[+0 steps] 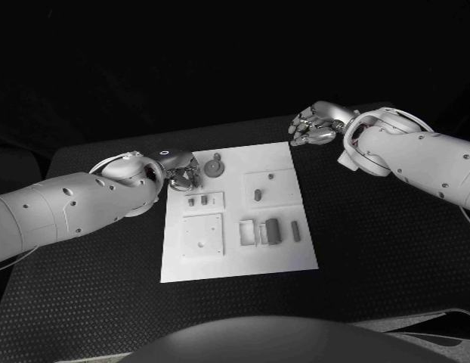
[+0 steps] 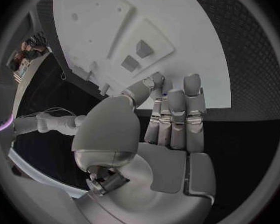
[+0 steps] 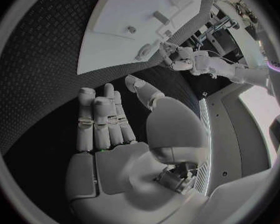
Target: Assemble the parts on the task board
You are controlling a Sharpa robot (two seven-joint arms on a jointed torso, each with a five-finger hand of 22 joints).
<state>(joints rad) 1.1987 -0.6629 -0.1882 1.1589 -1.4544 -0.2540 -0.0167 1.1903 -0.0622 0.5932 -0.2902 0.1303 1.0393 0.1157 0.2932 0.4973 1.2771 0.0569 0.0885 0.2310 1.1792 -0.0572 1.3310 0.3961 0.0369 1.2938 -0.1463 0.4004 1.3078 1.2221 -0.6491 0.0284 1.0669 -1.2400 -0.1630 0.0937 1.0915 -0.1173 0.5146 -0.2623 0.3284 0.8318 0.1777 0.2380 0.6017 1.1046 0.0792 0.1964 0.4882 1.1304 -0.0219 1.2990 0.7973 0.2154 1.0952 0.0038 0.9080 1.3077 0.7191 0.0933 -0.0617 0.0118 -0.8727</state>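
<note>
the task board (image 1: 281, 162) lies in the middle of the table (image 1: 398, 249). the left hand (image 1: 180, 172) sits at the board's far left edge, just beside a round part (image 1: 214, 167) at the far end. the right hand (image 1: 313, 130) is over the table just past the board's far right corner. several parts (image 1: 269, 231) lie nearer on the board, right of a square plate (image 1: 203, 234).

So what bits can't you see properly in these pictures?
- Left hand: in the head view its own wrist hides the fingertips at the task board edge.
- Round part by it: too small to tell its fine detail.
- Right hand: head view shows its back; the curled fingers' inside stays hidden.
</note>
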